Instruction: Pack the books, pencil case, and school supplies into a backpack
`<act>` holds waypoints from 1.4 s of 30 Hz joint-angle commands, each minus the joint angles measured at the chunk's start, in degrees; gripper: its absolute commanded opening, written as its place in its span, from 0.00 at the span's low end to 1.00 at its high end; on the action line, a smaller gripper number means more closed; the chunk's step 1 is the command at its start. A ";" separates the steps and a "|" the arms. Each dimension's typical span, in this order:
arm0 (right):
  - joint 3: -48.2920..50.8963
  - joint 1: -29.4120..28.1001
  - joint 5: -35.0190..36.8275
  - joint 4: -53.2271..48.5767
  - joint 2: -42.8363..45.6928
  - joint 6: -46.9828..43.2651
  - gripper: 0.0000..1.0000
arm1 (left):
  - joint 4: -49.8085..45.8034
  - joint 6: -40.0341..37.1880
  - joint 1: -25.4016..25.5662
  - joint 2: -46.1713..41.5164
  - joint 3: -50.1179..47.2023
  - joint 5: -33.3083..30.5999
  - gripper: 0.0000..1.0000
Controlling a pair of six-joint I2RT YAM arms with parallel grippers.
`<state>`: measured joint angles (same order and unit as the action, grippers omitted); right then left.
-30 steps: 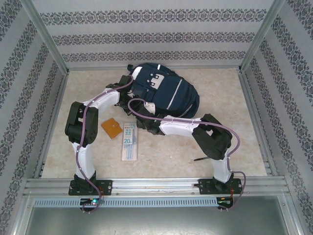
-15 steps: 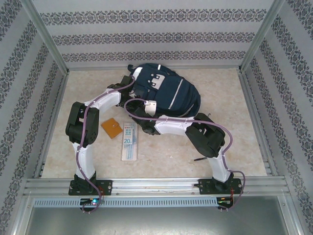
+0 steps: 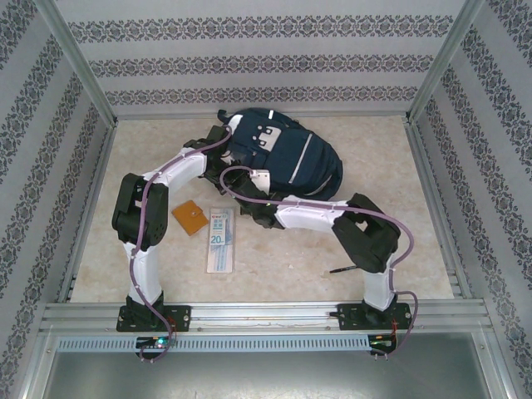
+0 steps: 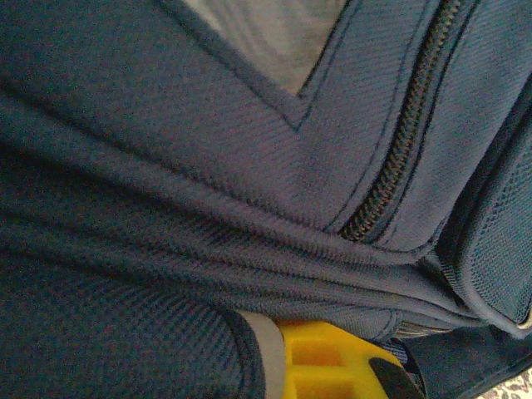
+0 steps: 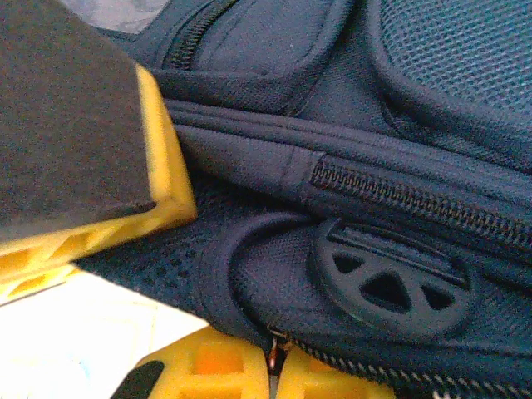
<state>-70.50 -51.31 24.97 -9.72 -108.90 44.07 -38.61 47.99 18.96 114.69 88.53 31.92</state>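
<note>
Backpack point(image 3: 295, 158) fabric presses around clenched left pincer point(image 3: 214, 143); right pincer point(image 5: 270, 370) clamps zipper pull point(image 5: 272, 342), pencil case point(image 3: 220, 241) aside.

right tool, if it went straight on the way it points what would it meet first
The backpack: the right tool sits shut against its navy fabric beside a zipper, likely touching.

one backpack point(image 3: 291, 158), one case point(image 3: 220, 241), one pen point(image 3: 343, 269), one square point(image 3: 189, 219)

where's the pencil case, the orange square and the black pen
pencil case point(image 3: 220, 243): top external view, middle of the box
orange square point(image 3: 189, 219): top external view, centre of its face
black pen point(image 3: 342, 269): top external view, middle of its barrel
</note>
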 commanded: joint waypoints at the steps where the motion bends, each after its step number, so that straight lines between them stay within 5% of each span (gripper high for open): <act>1: 4.39 1.10 -4.63 -2.28 5.90 -2.62 0.00 | -1.54 -3.12 -0.33 -1.20 1.90 -1.27 0.00; 9: 12.60 6.27 -19.24 -2.05 12.18 -9.89 0.00 | -0.65 -6.49 -1.21 -1.49 1.00 -4.26 0.00; 18: 14.12 8.06 -21.86 -11.58 16.79 -14.93 0.00 | 1.78 -6.98 -1.54 -1.15 -1.17 -5.93 0.00; 26: 20.69 16.55 -23.00 -15.42 24.06 -14.21 0.00 | 3.09 -13.49 -4.30 0.38 -1.00 -8.29 0.00; 31: 24.49 19.58 -26.14 -15.50 29.11 -15.35 0.00 | 2.14 -22.07 -4.90 4.32 4.68 -8.99 0.00; 37: 25.35 16.67 -36.12 -12.17 31.36 -18.04 0.00 | -2.63 -26.13 -5.98 13.48 19.62 -8.10 0.00; 40: 23.17 14.13 -38.68 -8.37 29.12 -15.49 0.00 | -3.72 -24.29 -6.04 18.45 28.40 -8.00 0.36; 42: 19.75 12.63 -39.65 -5.92 25.42 -12.88 0.00 | -5.80 -21.97 -6.47 19.85 33.39 -7.18 0.47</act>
<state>-47.31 -36.84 -9.47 -17.10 -80.44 28.75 -43.53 25.69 14.52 133.60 115.59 26.35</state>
